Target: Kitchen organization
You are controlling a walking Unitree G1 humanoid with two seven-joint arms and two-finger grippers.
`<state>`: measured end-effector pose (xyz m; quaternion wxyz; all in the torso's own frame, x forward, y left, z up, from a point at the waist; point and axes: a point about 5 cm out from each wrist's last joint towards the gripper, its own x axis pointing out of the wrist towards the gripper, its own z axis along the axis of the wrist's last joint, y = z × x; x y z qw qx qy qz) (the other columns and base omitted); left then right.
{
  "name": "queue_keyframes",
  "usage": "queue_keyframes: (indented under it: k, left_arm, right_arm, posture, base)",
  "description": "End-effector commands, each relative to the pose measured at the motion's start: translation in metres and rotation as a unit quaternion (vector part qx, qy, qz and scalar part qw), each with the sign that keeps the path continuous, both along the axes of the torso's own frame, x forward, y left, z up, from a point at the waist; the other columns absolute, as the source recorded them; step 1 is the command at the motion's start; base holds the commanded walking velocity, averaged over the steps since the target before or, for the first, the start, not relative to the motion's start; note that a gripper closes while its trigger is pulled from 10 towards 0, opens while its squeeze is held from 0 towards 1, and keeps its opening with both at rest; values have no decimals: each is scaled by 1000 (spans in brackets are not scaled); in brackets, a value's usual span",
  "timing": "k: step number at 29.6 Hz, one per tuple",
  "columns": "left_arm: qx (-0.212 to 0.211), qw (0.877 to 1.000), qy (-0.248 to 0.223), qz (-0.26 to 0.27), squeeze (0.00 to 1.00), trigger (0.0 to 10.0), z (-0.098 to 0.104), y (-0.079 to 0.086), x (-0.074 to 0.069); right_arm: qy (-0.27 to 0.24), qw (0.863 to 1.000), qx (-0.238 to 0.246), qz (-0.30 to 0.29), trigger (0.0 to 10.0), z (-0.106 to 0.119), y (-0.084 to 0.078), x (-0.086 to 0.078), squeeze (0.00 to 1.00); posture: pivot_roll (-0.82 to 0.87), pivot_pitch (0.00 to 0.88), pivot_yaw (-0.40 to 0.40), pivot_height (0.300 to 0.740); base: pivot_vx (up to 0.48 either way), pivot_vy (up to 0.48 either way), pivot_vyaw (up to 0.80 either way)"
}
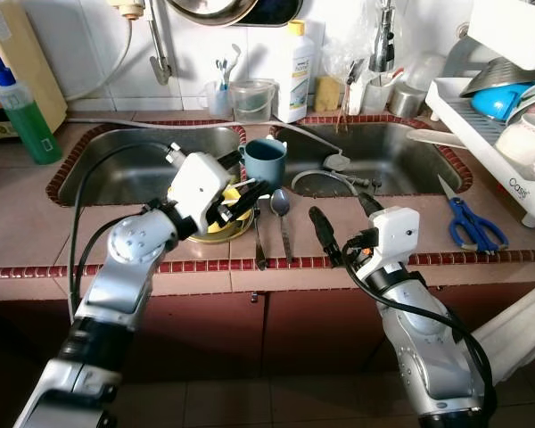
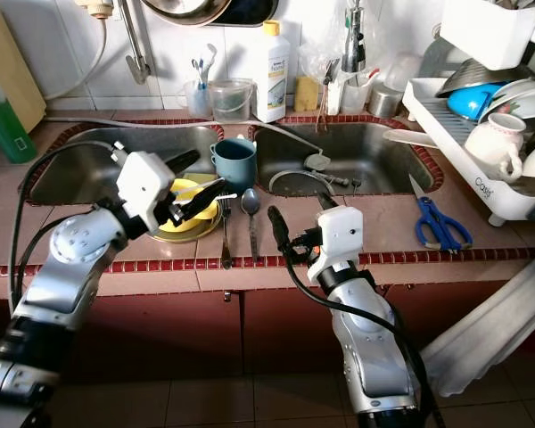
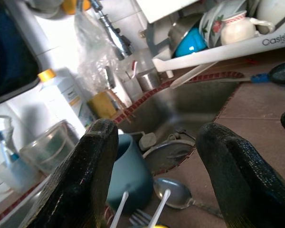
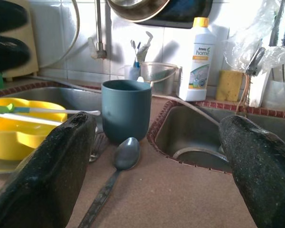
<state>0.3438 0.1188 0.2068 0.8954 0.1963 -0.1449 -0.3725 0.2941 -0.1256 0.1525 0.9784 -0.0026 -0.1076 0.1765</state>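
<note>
Two grippers work over the counter between the sinks. With its fingers spread and empty, the left gripper (image 1: 241, 198) hovers above the yellow bowl (image 2: 185, 207), which holds thin white sticks. Equally empty and spread wide, the right gripper (image 1: 343, 223) sits at about four o'clock from the spoon (image 1: 281, 207). Just at twelve o'clock of that spoon stands the blue cup (image 1: 264, 160), so a careless reach could topple it, or a left finger could flip the bowl.
</note>
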Motion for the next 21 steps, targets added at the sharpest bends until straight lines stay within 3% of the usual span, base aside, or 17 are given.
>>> queue_keyframes:
  k: [1, 16, 19, 21]
  left_arm:
    - [16, 1000, -5, -13, 0, 10000, 2, -3, 3]
    - [115, 992, 13, -44, 0, 10000, -7, -14, 26]
    - [119, 992, 19, -39, 0, 10000, -3, -12, 31]
    - [88, 995, 30, -30, 0, 10000, 3, -10, 35]
  right_arm:
    - [-11, 1000, 2, -3, 10000, 7, 0, 1, 0]
    - [-10, 1000, 21, -12, 10000, 11, 7, 0, 0]
    - [-8, 1000, 24, -11, 10000, 10, 8, -1, 0]
    - [-9, 1000, 25, -10, 10000, 10, 9, -2, 0]
  posture:
    - [-75, 1, 46, 703]
    - [-80, 8, 65, 703]
    - [-82, 13, 68, 703]
    - [-87, 18, 75, 703]
  base:
    - [0, 0, 0]
    - [0, 0, 0]
    - [0, 0, 0]
    - [0, 0, 0]
